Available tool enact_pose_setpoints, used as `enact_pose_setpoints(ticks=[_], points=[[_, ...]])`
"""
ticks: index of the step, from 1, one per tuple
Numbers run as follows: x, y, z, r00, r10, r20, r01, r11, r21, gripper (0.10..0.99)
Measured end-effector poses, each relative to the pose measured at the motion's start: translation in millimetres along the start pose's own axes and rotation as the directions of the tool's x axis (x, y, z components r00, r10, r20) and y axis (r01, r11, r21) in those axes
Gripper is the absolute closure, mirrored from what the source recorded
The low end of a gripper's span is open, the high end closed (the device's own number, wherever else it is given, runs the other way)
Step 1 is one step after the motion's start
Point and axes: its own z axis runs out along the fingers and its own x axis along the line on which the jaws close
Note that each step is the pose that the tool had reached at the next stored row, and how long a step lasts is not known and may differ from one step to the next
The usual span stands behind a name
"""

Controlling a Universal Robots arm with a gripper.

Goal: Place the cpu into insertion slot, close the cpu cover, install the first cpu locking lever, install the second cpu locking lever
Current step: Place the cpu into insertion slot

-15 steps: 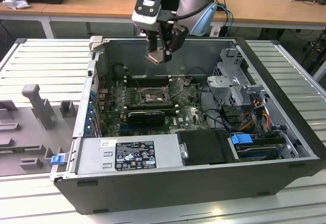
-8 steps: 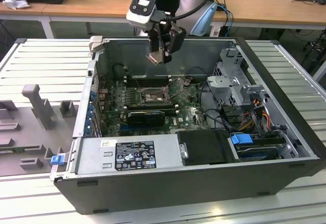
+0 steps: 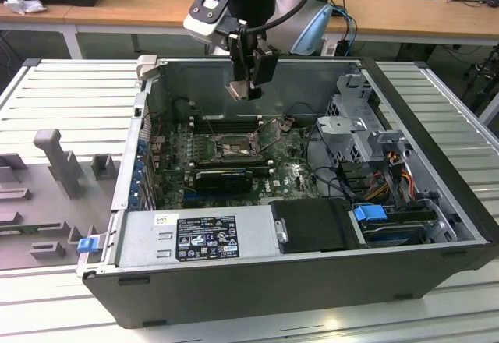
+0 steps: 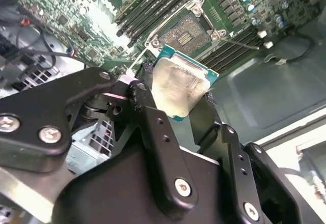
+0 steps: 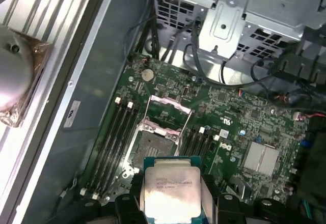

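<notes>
The cpu point(image 3: 237, 90) is a small silver-beige square chip, and my gripper point(image 3: 251, 78) is shut on it, holding it in the air above the motherboard of the open computer case. In both wrist views the cpu point(image 4: 178, 86) point(image 5: 170, 187) sits between the black fingers point(image 4: 153, 127). The insertion slot point(image 5: 150, 149) point(image 4: 189, 34) point(image 3: 234, 150) lies bare on the green motherboard below the chip. The cpu cover point(image 5: 168, 113) stands swung up at one side of the slot. Chip and slot are well apart.
Long black memory slots point(image 5: 114, 137) flank the socket on both sides. A silvery drive cage point(image 3: 360, 121) with cables stands at the exterior view's right, and a power supply point(image 3: 204, 236) and black card point(image 3: 222, 178) lie nearer the front. Grey fixtures point(image 3: 58, 160) rest on the table outside the case.
</notes>
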Motion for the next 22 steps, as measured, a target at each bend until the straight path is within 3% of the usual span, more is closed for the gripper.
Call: enact_pose_setpoints(ticks=[4,6,11,15,20,22], points=[[0.0,-0.2,2.3,0.9976,0.069,0.0061,-0.069,0.9976,-0.002,0.557],[0.0,-0.5,5.0,0.9917,0.128,0.0111,-0.128,0.9917,-0.004,0.557],[0.0,-0.6,6.3,0.9799,0.199,0.0171,-0.199,0.98,-0.006,0.557],[0.1,-1.2,10.1,0.9655,0.26,0.022,-0.259,0.9657,-0.008,0.557],[0.5,-2.2,12.7,0.9625,0.27,0.0222,-0.27,0.9627,-0.002,0.557],[3.2,-1.8,18.1,0.962,0.272,0.0223,-0.272,0.9622,0.0,0.557]])
